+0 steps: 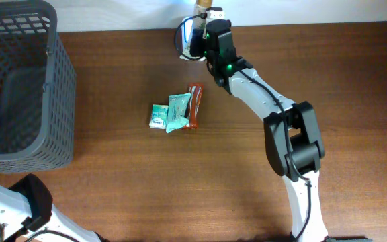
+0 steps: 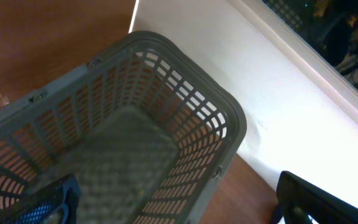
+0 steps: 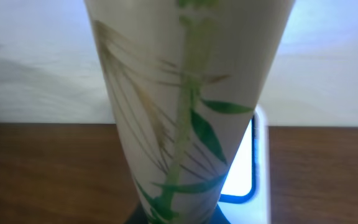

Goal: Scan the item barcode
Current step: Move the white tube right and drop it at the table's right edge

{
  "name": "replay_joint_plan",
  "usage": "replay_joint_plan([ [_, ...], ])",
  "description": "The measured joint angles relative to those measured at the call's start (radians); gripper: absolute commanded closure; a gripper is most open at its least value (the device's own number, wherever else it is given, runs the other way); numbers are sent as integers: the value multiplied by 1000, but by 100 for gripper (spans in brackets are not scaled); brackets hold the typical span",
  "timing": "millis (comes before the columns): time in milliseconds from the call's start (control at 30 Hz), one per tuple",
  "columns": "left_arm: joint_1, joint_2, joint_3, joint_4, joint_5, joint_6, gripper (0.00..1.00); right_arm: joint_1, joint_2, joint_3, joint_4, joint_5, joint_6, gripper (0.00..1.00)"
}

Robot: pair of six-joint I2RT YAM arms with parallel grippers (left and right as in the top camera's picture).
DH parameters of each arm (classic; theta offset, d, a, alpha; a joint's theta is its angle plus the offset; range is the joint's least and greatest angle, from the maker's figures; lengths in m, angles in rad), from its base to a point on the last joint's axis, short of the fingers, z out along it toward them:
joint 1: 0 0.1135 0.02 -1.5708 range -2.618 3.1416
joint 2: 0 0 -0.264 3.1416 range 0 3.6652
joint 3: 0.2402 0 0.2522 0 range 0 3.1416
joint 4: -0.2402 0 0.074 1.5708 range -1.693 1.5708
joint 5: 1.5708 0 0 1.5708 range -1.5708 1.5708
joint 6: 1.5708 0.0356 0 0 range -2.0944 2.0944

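Note:
The item, a white pack printed with green leaves [image 3: 185, 93], fills the right wrist view and stands upright between my right gripper's jaws [image 3: 180, 219], which are shut on its lower end. Just behind it is a white scanner [image 3: 261, 174] with a blue-lit window [image 3: 240, 165]. From overhead, the right gripper [image 1: 195, 37] reaches to the table's far edge with the item [image 1: 190, 35] in it. My left gripper [image 2: 176, 208] is open and holds nothing, hovering over the grey basket [image 2: 185, 93].
Green-and-white packets [image 1: 170, 113] and an orange wrapped bar [image 1: 195, 105] lie mid-table. The grey mesh basket [image 1: 59, 101] stands at the far left. The left arm's base [image 1: 29, 202] sits at the bottom left corner. A white wall borders the table's far edge.

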Motion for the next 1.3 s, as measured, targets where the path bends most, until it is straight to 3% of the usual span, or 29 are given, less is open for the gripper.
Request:
replay_joint_plan([
  [167, 0, 0, 0, 0, 0, 0, 1, -207, -109, 1, -263, 8, 112, 96],
  [367, 0, 0, 0, 1, 0, 0, 1, -723, -260, 14, -797, 39, 220, 96],
  [500, 0, 0, 0, 0, 0, 0, 1, -975, -231, -15, -939, 49, 302, 94],
  [533, 0, 0, 0, 0, 0, 0, 1, -1018, -229, -34, -955, 48, 314, 69],
  [600, 0, 0, 0, 0, 0, 0, 1, -1056, -227, -56, -965, 45, 322, 38],
  [667, 0, 0, 0, 0, 0, 0, 1, -1062, -227, -61, -964, 35, 316, 19],
  [800, 0, 0, 0, 0, 0, 0, 1, -1055, -238, -61, -966, -62, 281, 17],
  [967, 0, 0, 0, 0, 0, 0, 1, -987, -392, -57, -943, -410, 130, 11],
  [1100, 0, 0, 0, 0, 0, 0, 1, -745, -431, -42, -1024, -721, -51, 7],
  [1267, 0, 0, 0, 0, 0, 0, 1, -364, -358, -55, -996, -723, -126, 8],
  [1300, 0, 0, 0, 0, 0, 0, 1, -281, -308, -58, -948, -719, -110, 13],
])
